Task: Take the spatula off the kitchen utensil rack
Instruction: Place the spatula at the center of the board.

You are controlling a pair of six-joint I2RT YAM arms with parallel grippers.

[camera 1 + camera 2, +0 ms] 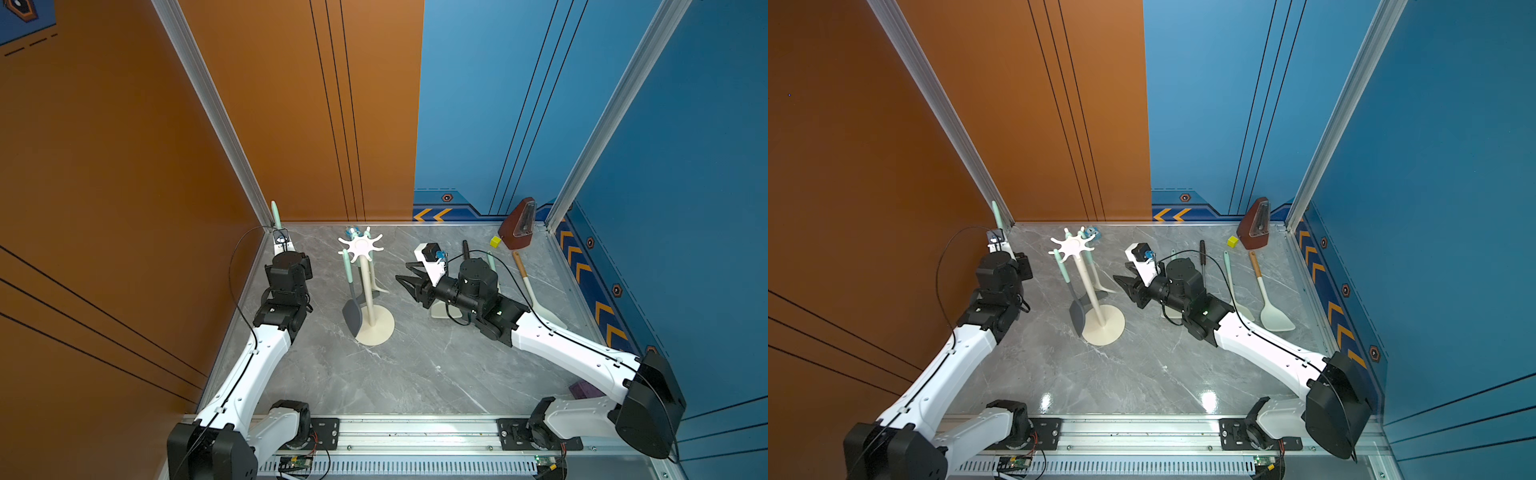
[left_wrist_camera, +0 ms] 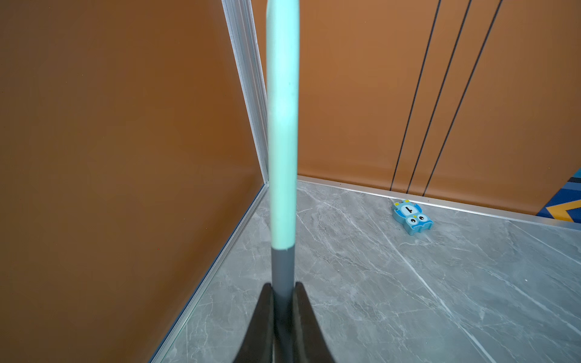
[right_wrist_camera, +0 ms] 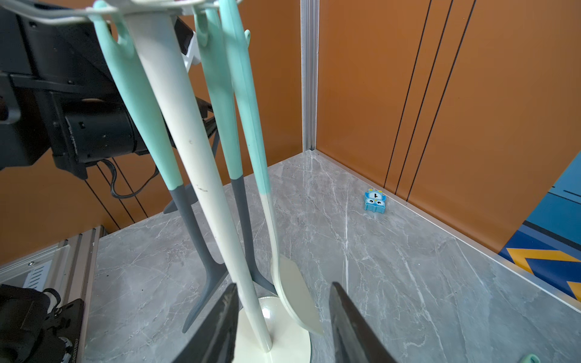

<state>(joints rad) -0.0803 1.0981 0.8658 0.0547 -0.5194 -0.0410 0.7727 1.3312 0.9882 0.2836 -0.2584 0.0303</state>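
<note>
1. One grey marble table (image 1: 415, 374) carries everything.
2. Two grippers work over it.
   - The left gripper (image 2: 282, 290) is by the far-left corner. Its fingers are clamped on the grey neck of a mint-handled utensil (image 2: 282, 125), which it holds upright. The head is hidden, so I cannot tell what kind of utensil it is.
   - The right gripper (image 1: 402, 271) has its jaws apart and empty. It points at the rack from the right-edge side, near it but not touching.
3. The kitchen utensil rack (image 1: 367, 291) stands upright left of the table's middle, toward the far edge, with its round base flat on the marble.
4. Three utensils hang from its hook arms.
   - A grey spatula (image 1: 352, 316) hangs on the side toward the left edge.
   - A second grey-necked utensil (image 3: 242, 204) and a cream-headed spatula (image 3: 295, 292) hang on the side toward the right gripper.
   - These two and the pole stand between the right gripper and the grey spatula.
5. A brown metronome (image 1: 519, 224) stands in the far-right corner.
6. Near the right edge lie a wooden-handled spatula (image 1: 1268, 307), a pale-headed utensil (image 1: 1230, 278) and a black-handled tool (image 1: 1202, 257). The right arm (image 1: 569, 349) partly covers the last two.
7. There are three small things.
   - A purple block (image 1: 584, 390) lies near the near-right corner, half under the right arm.
   - A blue owl toy (image 2: 412, 217) lies by the far edge, behind the rack.
   - A yellow cube (image 1: 494, 242) sits just beside the metronome.
</note>
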